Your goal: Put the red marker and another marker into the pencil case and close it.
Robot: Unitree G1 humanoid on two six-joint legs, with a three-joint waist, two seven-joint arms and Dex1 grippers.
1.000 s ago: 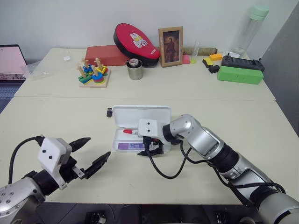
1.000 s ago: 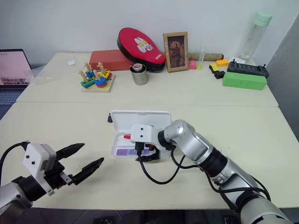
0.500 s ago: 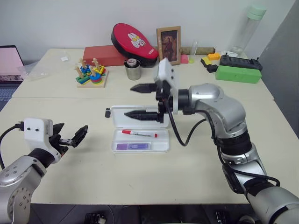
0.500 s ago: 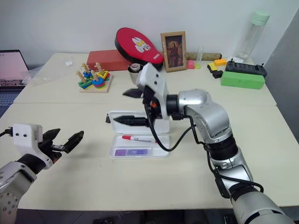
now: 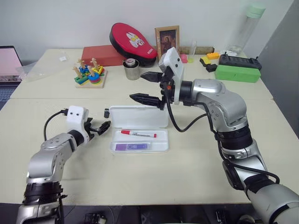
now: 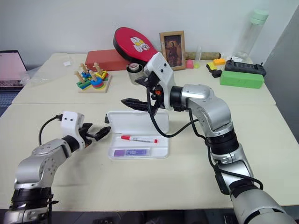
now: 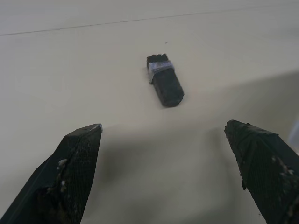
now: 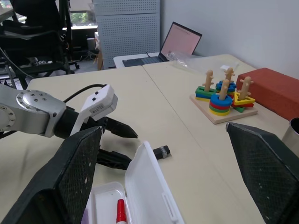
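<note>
Table (image 5: 196, 163): two pale cream tabletops set edge to edge, with a seam running across between them.
Near tabletop, middle: the pencil case (image 5: 140, 141), white, open, lid upright at its far side.
Just left of the lid: small black object (image 5: 108, 112), with a pale band near one end.
Far tabletop, left: wooden stacking toy (image 5: 90, 74) on a square base; clear plastic bag (image 5: 39, 68) near the edge.
Far, middle: steel cup (image 5: 132, 70), red brick-shaped box (image 5: 103, 54), red oval pad (image 5: 134, 41), framed picture (image 5: 167, 41).
Far, right: green box (image 5: 238, 73), black case (image 5: 238, 61), tall clear bottle (image 5: 245, 29) with a green cap.
</note>
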